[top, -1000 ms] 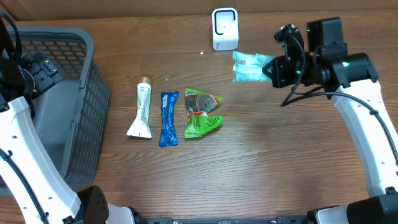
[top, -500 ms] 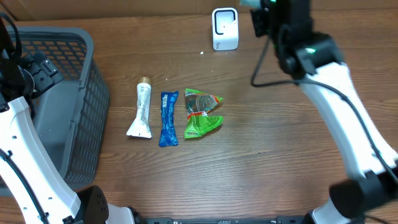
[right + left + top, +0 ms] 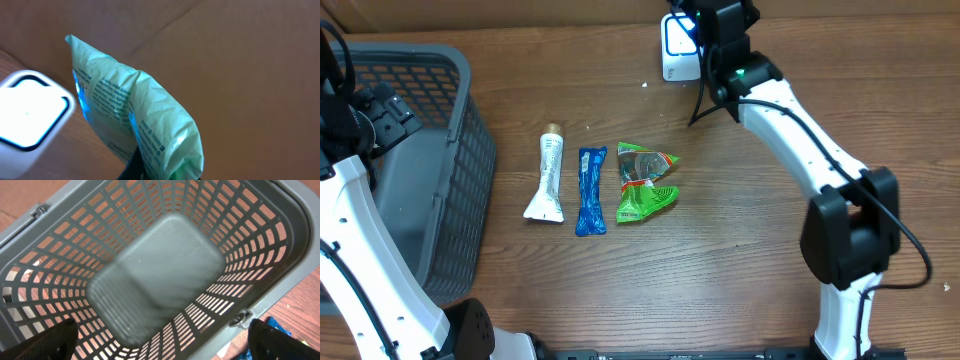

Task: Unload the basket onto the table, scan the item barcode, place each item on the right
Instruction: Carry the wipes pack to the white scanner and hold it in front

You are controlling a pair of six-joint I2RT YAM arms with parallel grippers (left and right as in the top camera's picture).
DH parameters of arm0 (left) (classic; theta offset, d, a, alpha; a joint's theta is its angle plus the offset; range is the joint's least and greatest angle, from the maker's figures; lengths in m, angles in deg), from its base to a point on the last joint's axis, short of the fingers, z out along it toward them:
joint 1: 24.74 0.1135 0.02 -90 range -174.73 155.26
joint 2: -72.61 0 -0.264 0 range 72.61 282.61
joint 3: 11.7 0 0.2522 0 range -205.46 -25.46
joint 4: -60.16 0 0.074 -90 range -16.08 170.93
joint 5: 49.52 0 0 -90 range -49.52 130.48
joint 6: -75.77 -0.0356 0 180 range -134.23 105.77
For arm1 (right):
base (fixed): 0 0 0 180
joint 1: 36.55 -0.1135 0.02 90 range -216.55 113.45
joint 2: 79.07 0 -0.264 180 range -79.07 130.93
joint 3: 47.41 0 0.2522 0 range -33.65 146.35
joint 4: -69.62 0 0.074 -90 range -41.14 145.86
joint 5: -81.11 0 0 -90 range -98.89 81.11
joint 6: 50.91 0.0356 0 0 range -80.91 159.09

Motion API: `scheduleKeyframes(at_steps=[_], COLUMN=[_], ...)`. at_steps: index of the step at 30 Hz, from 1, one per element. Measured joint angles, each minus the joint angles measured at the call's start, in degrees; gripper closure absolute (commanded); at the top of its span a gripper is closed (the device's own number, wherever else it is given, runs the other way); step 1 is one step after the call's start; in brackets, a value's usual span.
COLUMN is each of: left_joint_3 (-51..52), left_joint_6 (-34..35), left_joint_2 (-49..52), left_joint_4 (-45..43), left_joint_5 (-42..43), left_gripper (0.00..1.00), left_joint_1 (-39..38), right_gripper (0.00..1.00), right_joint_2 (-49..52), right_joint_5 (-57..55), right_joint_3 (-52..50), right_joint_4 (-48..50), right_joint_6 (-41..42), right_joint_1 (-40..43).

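- I am seeing the right gripper [image 3: 700,22] reaching to the far edge of the desk [image 3: 750,260], clamped tight on a pale green packet [image 3: 135,125] — the item for scanning.
- In the right wrist view the packet is standing up out of the dark fingers [image 3: 134,169] at the bottom edge, puffy and creased, with small print running down the side facing the camera.
- The white scanner [image 3: 30,117] is sitting just beside the packet, low and to the left in that view, its face glowing; I cannot tell whether they are touching, and I am not making out a barcode.
- The left gripper [image 3: 165,345] is hanging wide open over the grey basket [image 3: 260,280], with only the two fingertips [image 3: 55,340] showing at the lower corners of its wrist view — nothing is between them.
- Out on the middle of the desk three items are lying side by side: a white tube [image 3: 550,180], a blue sachet [image 3: 590,190] just right of it, and a green wrapper [image 3: 645,182] beside that.
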Motion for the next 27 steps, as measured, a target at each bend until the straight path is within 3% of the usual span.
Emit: scheduleKeyframes(at_steps=[7, 17, 27], left_joint_3=[0.00, 0.00, 0.00], left_joint_6=[0.00, 0.00, 0.00], left_joint_2=[0.00, 0.00, 0.00], left_joint_4=[0.02, 0.04, 0.02], left_joint_5=[0.02, 0.04, 0.02], left_gripper=[0.00, 0.01, 0.00], left_joint_1=[0.00, 0.00, 0.00], right_gripper=[0.96, 0.96, 0.96], right_joint_2=[5.70, 9.97, 10.75], right_joint_5=[-3.41, -2.10, 0.04], right_joint_3=[0.00, 0.00, 0.00], right_joint_4=[8.52, 11.52, 11.89], right_joint_6=[-13.35, -26.43, -31.34], right_joint_1=[-1.88, -2.78, -2.71])
